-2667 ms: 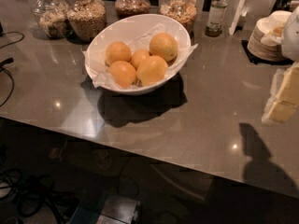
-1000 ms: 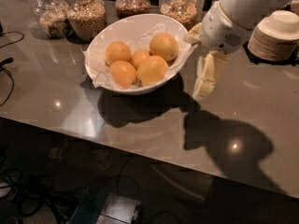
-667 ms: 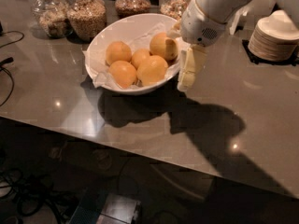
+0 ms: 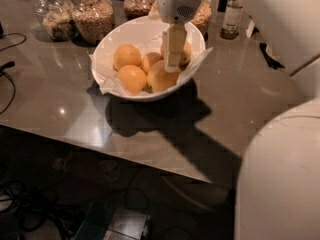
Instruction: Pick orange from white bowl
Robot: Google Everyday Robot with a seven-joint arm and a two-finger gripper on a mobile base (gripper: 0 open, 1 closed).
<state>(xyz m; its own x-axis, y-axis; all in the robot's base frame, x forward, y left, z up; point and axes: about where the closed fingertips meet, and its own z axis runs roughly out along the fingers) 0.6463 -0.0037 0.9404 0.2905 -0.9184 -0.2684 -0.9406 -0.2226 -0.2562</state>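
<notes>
The white bowl [image 4: 120,36], lined with crumpled white paper, stands on the grey countertop at the upper middle of the camera view. It holds several yellow-orange fruits. The orange [image 4: 187,54] lies at the bowl's back right and is mostly hidden behind my gripper. Others lie at the back left [image 4: 126,56], front left [image 4: 132,78], middle [image 4: 149,61] and front [image 4: 161,78]. My gripper [image 4: 172,59] hangs from the white wrist over the bowl's right half. It points down, right in front of the orange and just above the front fruit.
Glass jars of grains [image 4: 93,17] stand in a row behind the bowl, with a small bottle [image 4: 231,18] at the back right. Cables [image 4: 7,66] lie at the left edge. My white arm housing [image 4: 280,174] fills the right side. The counter's front edge [image 4: 150,161] runs diagonally below the bowl.
My gripper has moved left from beside the bowl's right rim to above the fruit inside it. My arm now blocks the view, and the dish stack is out of sight.
</notes>
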